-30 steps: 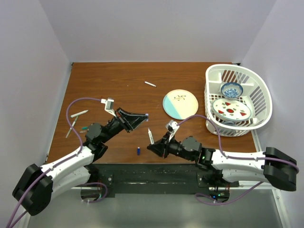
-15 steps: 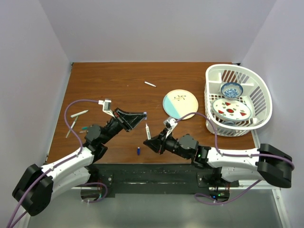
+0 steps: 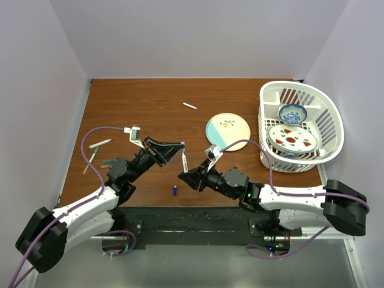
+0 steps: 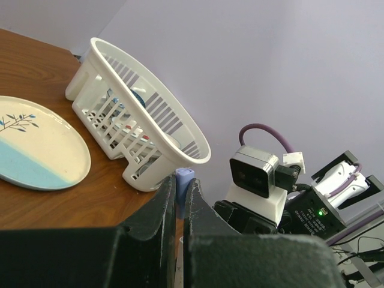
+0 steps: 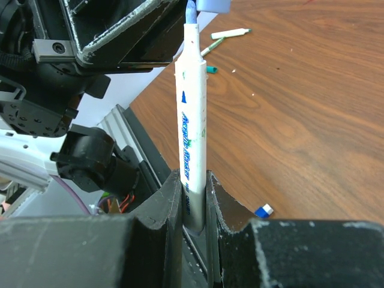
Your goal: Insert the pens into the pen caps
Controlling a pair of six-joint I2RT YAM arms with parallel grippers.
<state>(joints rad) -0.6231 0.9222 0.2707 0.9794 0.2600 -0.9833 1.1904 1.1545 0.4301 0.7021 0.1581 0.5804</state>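
My left gripper [image 3: 182, 146] is shut on a light blue pen cap [image 4: 183, 179], held above the table. My right gripper [image 3: 185, 174] is shut on a white pen [image 5: 192, 120] that stands upright. The pen's blue tip reaches the held cap [image 5: 213, 5], and I cannot tell whether it is inside. A second blue cap [image 3: 174, 191] lies on the table in front of the arms and also shows in the right wrist view [image 5: 263, 210]. Two more pens [image 3: 100, 143] [image 3: 90, 162] and a green cap [image 3: 106, 162] lie at the far left. Another pen [image 3: 189, 106] lies at the back centre.
A round cream and blue plate [image 3: 228, 131] lies just right of the grippers. A white basket [image 3: 327, 114] holding a bowl [image 3: 293, 113] and a strawberry plate [image 3: 292, 138] stands at the right edge. Walls close the table on three sides.
My right gripper has moved left and up with the pen, bringing its tip to the cap in my left gripper. The left gripper shifted only slightly.
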